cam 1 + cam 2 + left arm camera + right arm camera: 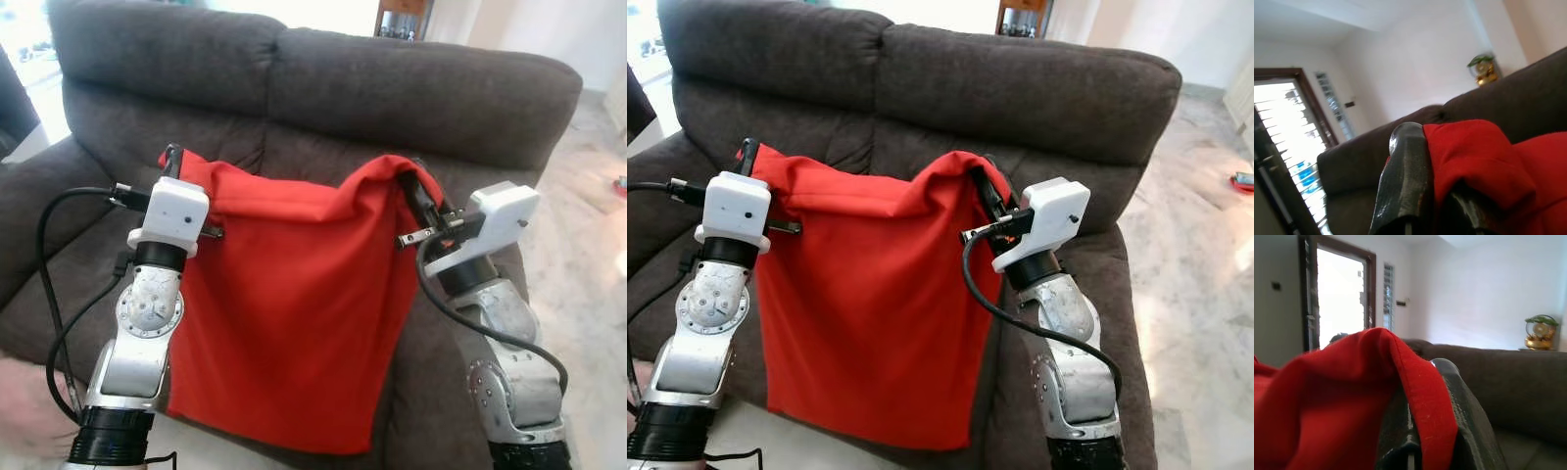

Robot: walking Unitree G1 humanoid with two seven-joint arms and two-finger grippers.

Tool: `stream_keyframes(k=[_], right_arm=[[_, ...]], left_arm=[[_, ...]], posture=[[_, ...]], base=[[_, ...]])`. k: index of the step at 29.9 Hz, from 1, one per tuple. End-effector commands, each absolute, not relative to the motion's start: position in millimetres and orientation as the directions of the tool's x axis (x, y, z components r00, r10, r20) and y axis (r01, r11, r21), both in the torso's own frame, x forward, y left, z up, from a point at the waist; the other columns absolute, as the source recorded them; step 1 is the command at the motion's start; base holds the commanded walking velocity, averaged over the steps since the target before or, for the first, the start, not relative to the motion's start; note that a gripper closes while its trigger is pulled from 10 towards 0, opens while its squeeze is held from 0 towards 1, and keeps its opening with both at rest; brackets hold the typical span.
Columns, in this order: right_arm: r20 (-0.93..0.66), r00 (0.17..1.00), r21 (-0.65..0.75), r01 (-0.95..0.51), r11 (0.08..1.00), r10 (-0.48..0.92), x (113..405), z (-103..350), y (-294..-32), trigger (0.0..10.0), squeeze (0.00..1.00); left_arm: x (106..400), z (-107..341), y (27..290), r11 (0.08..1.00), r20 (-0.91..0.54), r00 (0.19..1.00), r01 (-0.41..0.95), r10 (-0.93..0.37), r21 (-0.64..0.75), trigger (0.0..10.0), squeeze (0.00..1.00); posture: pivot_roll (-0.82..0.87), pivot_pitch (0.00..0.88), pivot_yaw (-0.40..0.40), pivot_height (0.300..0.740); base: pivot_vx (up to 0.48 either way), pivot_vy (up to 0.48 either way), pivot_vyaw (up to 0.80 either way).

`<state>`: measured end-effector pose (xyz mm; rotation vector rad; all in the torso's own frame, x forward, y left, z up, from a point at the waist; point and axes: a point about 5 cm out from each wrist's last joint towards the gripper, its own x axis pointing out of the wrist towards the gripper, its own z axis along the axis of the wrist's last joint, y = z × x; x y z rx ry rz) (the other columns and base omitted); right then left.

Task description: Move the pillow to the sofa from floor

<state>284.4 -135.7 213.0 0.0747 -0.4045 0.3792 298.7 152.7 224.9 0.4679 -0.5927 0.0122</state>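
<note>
A flat red pillow hangs in the air in front of the dark grey sofa, held by its two top corners. My left gripper is shut on the pillow's upper left corner, and red cloth is pinched between its black fingers. My right gripper is shut on the upper right corner, where the fabric folds over one finger. The pillow's lower edge hangs in front of the sofa's front edge. It hides most of the seat cushion.
The sofa's backrest and left armrest stand behind and beside the pillow. Pale tiled floor lies to the right, with a small object on it. A window with blinds and a gold ornament stand beyond the sofa.
</note>
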Motion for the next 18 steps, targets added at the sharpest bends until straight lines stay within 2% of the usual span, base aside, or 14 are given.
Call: stream_keyframes(k=[1,9,11,14,18], right_arm=[[0.511,0.787,-0.024,-0.390,0.921,0.346,280,239,-132,10.0,0.00],[0.499,0.801,-0.011,-0.376,0.926,0.331,281,235,-136,10.0,0.00],[0.479,0.822,0.019,-0.360,0.933,0.307,283,228,-141,10.0,0.00],[0.419,0.869,0.038,-0.306,0.951,0.262,287,209,-150,10.0,0.00],[0.371,0.899,0.055,-0.271,0.961,0.233,288,195,-156,10.0,0.00]], left_arm=[[295,241,153,0.893,0.599,0.790,-0.168,-0.132,0.418,10.0,0.00],[296,239,155,0.890,0.591,0.795,-0.165,-0.134,0.424,10.0,0.00],[300,233,150,0.897,0.542,0.823,-0.100,-0.169,0.431,10.0,0.00],[304,205,138,0.869,0.392,0.873,0.070,-0.291,0.489,10.0,0.00],[302,187,135,0.858,0.301,0.895,0.150,-0.328,0.491,10.0,0.00]], posture=[[0.08,0.034,-0.038,0.740],[0.08,0.036,-0.038,0.740],[0.08,0.037,-0.038,0.740],[0.08,0.037,-0.038,0.740],[0.08,0.038,-0.037,0.740]], base=[[0.311,0.000,0.00],[0.310,0.000,0.00],[0.311,0.000,0.00],[0.000,0.000,0.00],[0.000,0.000,0.00]])
